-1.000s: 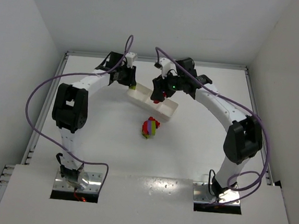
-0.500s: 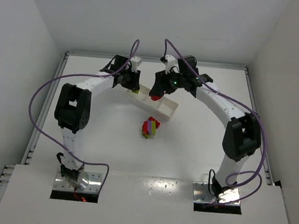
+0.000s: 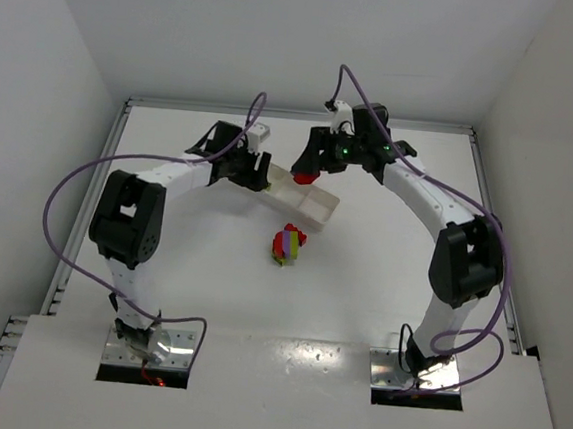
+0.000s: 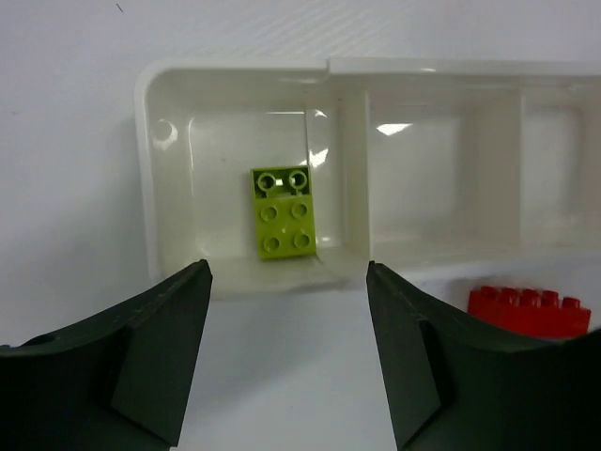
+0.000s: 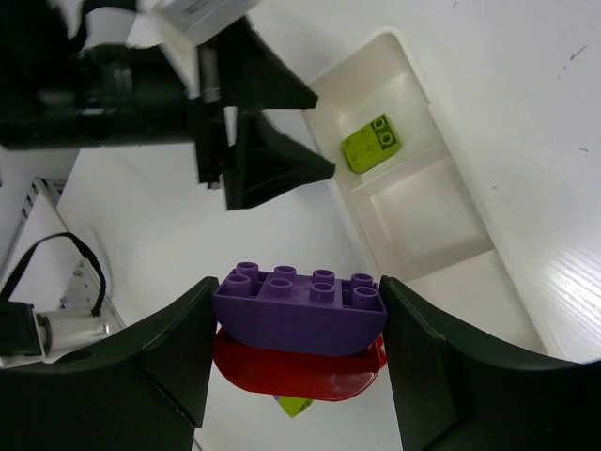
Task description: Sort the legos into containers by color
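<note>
The white tray (image 3: 319,207) lies slanted at mid-table, its three containers in a row. A yellow-green lego (image 4: 285,212) lies flat in the end container (image 4: 178,207), also seen as the yellow-green lego (image 5: 374,143) in the right wrist view. My left gripper (image 4: 286,282) stands open just in front of that container, nothing between its fingers. My right gripper (image 5: 299,303) is shut on a purple lego (image 5: 299,318) with a red lego (image 5: 300,374) stuck under it, hanging above the tray (image 5: 427,221). From above, the right gripper (image 3: 305,174) hovers beside the left gripper (image 3: 260,175).
A clump of red, yellow-green and purple legos (image 3: 286,243) sits on the table in front of the tray. The tray's middle and far containers (image 4: 423,178) look bare. Grey walls close in the table on three sides.
My left gripper has opened and let the yellow-green lego drop into the end container. The right gripper has lifted and drawn back a little with its purple-and-red stack.
</note>
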